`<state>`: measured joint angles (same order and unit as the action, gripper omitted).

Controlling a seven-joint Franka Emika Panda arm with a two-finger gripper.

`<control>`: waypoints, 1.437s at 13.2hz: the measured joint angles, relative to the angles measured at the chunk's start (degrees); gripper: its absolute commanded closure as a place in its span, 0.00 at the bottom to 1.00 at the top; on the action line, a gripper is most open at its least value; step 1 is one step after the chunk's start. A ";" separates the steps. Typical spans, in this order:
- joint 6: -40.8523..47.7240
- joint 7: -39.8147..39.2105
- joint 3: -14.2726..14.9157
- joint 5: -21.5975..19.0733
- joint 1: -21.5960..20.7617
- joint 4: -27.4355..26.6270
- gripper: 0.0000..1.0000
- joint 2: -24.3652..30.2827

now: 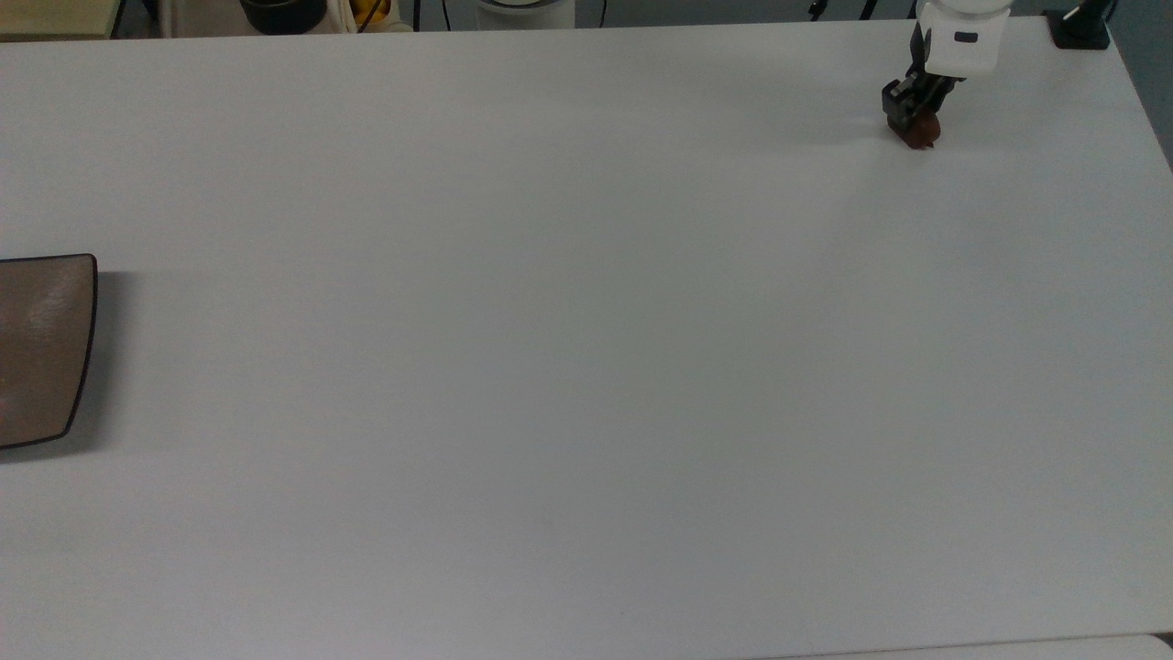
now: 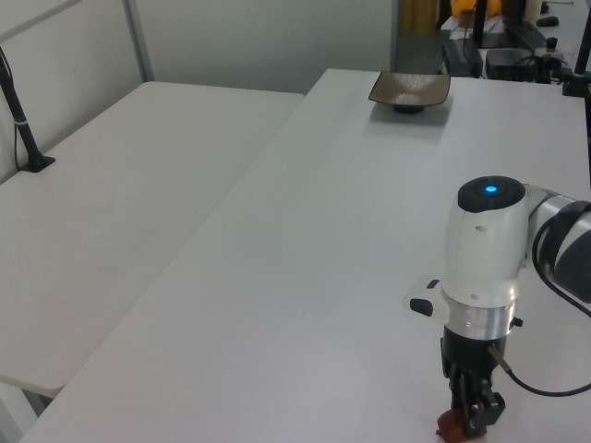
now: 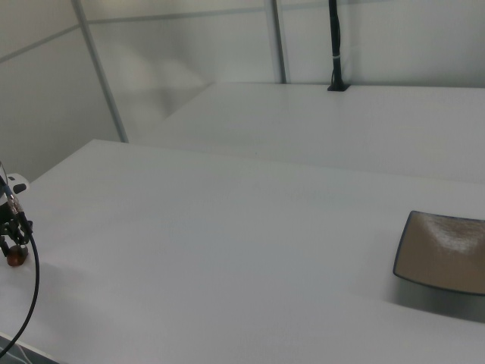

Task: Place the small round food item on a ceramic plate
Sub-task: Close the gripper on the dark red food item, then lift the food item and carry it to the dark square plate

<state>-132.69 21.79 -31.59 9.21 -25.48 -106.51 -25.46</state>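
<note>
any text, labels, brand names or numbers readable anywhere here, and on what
None can be read.
The arm's white housing bears a blue light but no lettering.
The ceramic plate is plain mottled brown, unmarked.
The small round food item, at the gripper, and the table carry no print.
</note>
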 measured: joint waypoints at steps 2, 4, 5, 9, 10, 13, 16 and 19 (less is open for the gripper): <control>0.00 -0.40 0.00 0.39 -0.12 -0.03 0.87 -0.11; 0.00 -0.62 0.00 0.43 -0.12 -0.03 0.87 -0.14; 0.00 -0.63 0.01 0.45 -0.07 -0.02 0.87 -0.15; 0.00 -0.71 0.05 0.67 1.14 0.01 0.86 1.05; 0.62 -0.78 0.10 0.69 1.81 -0.05 0.86 1.86; 8.14 -4.91 0.33 0.65 6.57 -0.27 0.86 6.84; 14.83 -10.95 1.64 0.60 12.27 -0.29 0.86 11.48; 20.32 -21.23 9.10 0.51 14.85 -0.22 0.86 15.15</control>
<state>-112.37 0.56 -22.49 9.72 -10.63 -106.73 -10.31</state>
